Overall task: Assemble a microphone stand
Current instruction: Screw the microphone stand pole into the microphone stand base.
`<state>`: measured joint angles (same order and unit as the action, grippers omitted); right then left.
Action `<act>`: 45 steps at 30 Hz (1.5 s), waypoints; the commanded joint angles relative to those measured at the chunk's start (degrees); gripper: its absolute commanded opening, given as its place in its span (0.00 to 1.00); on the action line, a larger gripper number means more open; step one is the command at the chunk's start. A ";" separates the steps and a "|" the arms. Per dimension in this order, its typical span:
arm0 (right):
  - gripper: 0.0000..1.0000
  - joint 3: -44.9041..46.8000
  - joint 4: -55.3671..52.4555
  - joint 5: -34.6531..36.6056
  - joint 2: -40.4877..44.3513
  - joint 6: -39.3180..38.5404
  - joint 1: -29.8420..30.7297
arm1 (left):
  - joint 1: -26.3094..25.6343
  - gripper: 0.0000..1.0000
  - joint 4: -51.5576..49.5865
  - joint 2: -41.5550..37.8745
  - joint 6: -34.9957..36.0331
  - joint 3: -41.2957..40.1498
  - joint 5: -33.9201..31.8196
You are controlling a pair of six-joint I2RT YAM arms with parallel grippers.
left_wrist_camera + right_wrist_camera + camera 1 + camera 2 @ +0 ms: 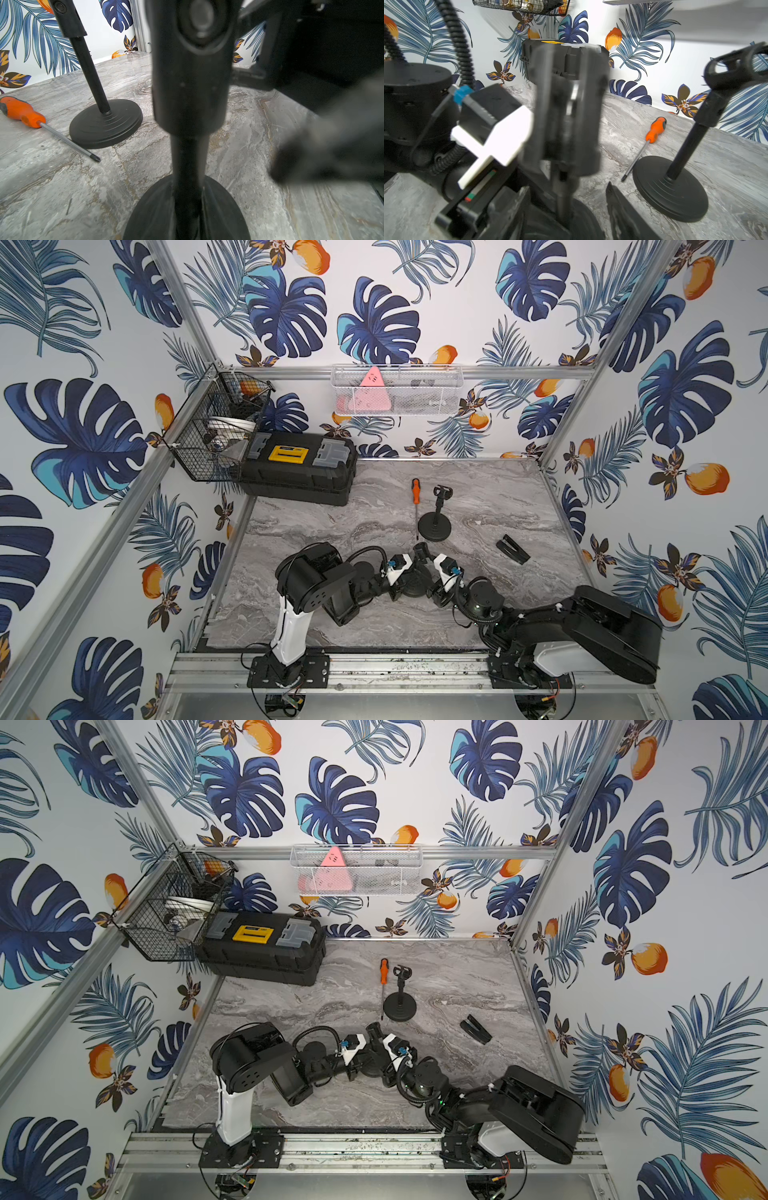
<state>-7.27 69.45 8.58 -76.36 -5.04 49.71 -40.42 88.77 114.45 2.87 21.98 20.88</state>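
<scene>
**Both hands meet at the near stand, front centre of the table**

The near stand [419,551] is upright on its round base, well clear of every table [332,614] edge. The left hand [402,587] is clamped narrow on its pole. The right hand [566,187] has its jaws apart, one on each side of the pole, with a gap showing. Just behind, the screwdriver [415,506] lies with its tip beside the base of a second stand [435,524], leaving little room there. A loose black clip [512,549] lies near the right edge. The toolbox [299,466] fills the back left corner. Bare marble stretches left of the arms and along the back right.
</scene>
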 commanded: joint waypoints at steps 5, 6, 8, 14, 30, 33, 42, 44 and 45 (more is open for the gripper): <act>0.60 -2.89 -16.37 -29.57 6.82 0.44 -12.45 | 0.16 0.14 -0.62 -0.01 -0.04 -0.18 -0.58; 0.60 -3.41 -16.92 -31.73 6.26 -0.37 -13.24 | 0.16 0.14 -0.62 -0.06 -0.02 -0.18 -0.50; 0.60 -4.10 -16.83 -36.49 4.24 -1.94 -14.38 | 0.12 0.15 -0.62 -0.45 -0.03 -0.40 -0.58; 0.60 -5.08 -10.65 -42.06 -3.30 -6.25 -15.31 | 0.17 0.15 -0.68 -0.72 -0.11 -0.42 -0.15; 0.48 -11.20 -4.80 -46.43 -12.32 -7.30 -16.14 | 0.17 0.16 -2.05 -0.46 0.73 0.13 0.39; 0.34 -11.01 -0.35 -46.57 -14.56 -4.94 -16.51 | 0.14 0.16 -2.06 -0.54 0.53 0.13 0.47; 0.00 -11.34 1.49 -48.04 -17.60 -4.10 -16.75 | 0.16 0.19 -2.81 -0.77 0.44 0.31 0.12; 0.00 -12.24 -1.77 -47.13 -17.42 -4.32 -16.75 | 0.17 0.24 -2.81 -0.96 0.25 0.37 0.04; 0.00 -12.58 -3.15 -47.01 -17.42 -4.15 -16.75 | 0.13 0.30 -2.81 -1.05 0.15 0.39 -0.18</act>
<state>-18.83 67.94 -37.06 -93.80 -10.87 32.86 -40.32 87.35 113.65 2.07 22.15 21.04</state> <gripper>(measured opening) 0.141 0.259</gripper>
